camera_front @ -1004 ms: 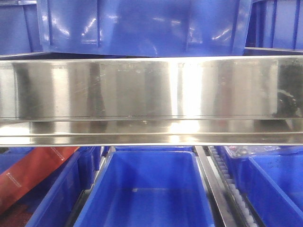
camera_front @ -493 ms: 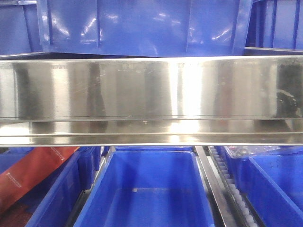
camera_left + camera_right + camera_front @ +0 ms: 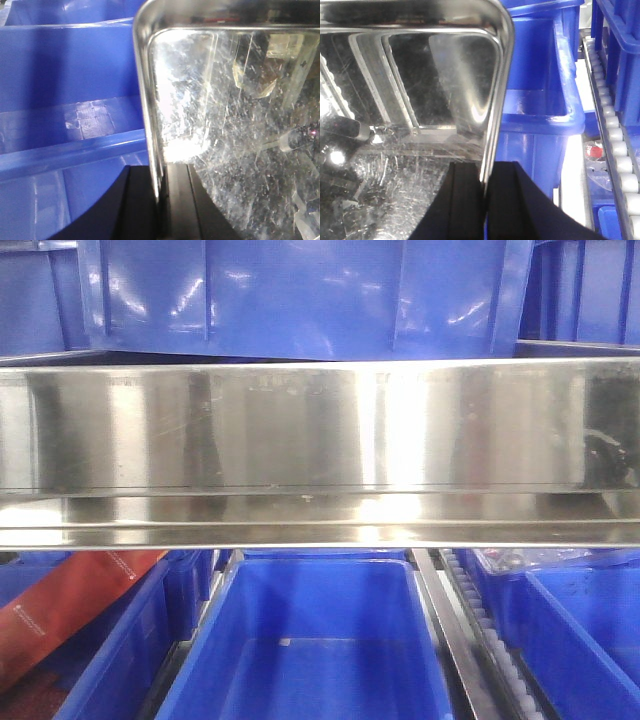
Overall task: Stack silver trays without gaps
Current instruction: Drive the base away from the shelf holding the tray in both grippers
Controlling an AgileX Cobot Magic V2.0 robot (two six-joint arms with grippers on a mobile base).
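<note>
Among the blue bins [image 3: 65, 100], we hold one silver tray [image 3: 230, 130] by opposite ends, the left gripper [image 3: 159, 200] and right gripper [image 3: 484, 197] each clamped on its thin rim, which we judge keeps it level for nesting without gaps.

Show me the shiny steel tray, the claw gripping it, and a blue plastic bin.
Shiny steel tray [image 3: 225, 125]: left wrist view, scratched flat face.
Left gripper [image 3: 161, 175]: left wrist view, between fingertips.
Blue plastic bin [image 3: 320, 610]: front view, far wall.

Blue bins [image 3: 315, 610], red carton [image 3: 70, 600], roller track [image 3: 613, 145].
</note>
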